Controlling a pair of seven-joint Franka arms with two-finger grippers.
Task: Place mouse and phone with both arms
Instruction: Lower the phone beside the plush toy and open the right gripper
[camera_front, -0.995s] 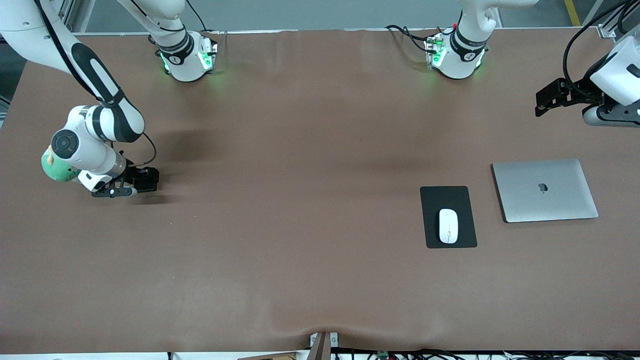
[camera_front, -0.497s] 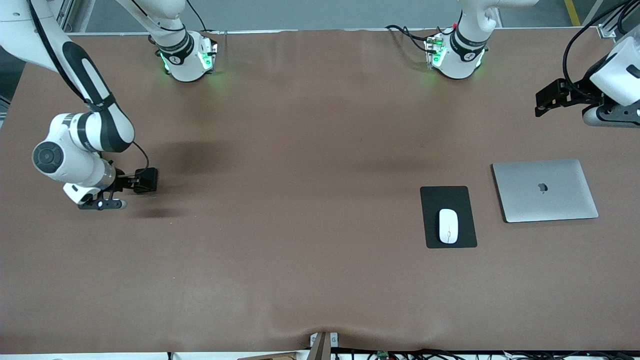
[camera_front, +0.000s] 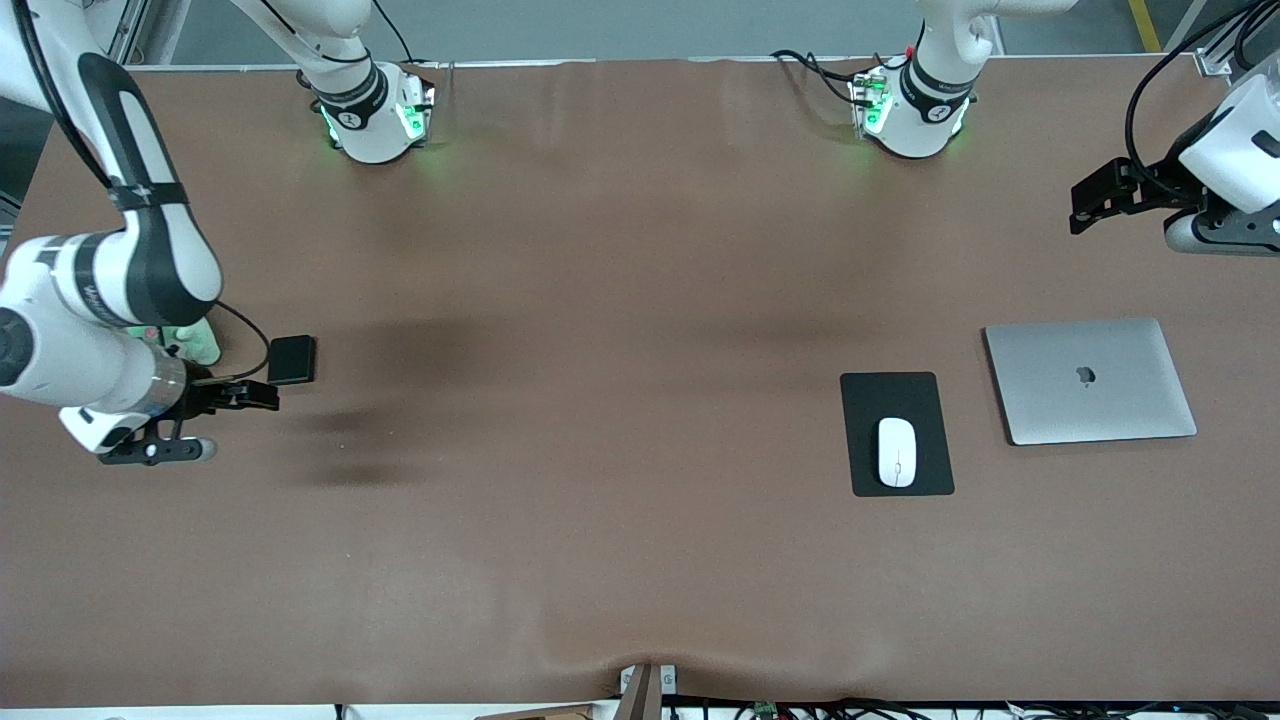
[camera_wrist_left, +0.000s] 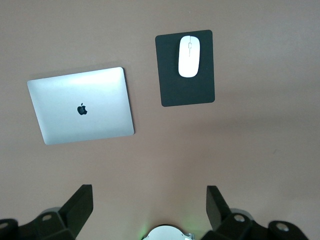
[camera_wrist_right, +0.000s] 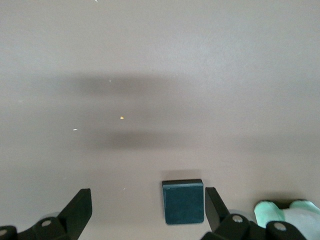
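Mouse (camera_front: 897, 452) lies on the black mouse pad (camera_front: 896, 398), beside the closed silver laptop (camera_front: 1089, 380) toward the left arm's end of the table. Phone (camera_front: 291, 359) rests flat on the brown table (camera_front: 600, 300) at the right arm's end. Right gripper (camera_front: 262, 396) hangs spread and empty beside it; left gripper (camera_front: 1090, 199), likewise spread, waits raised above the table, over the stretch past the laptop

High front camera faces the arms; both wrist cameras look down from above the table (camera_front: 620, 400).
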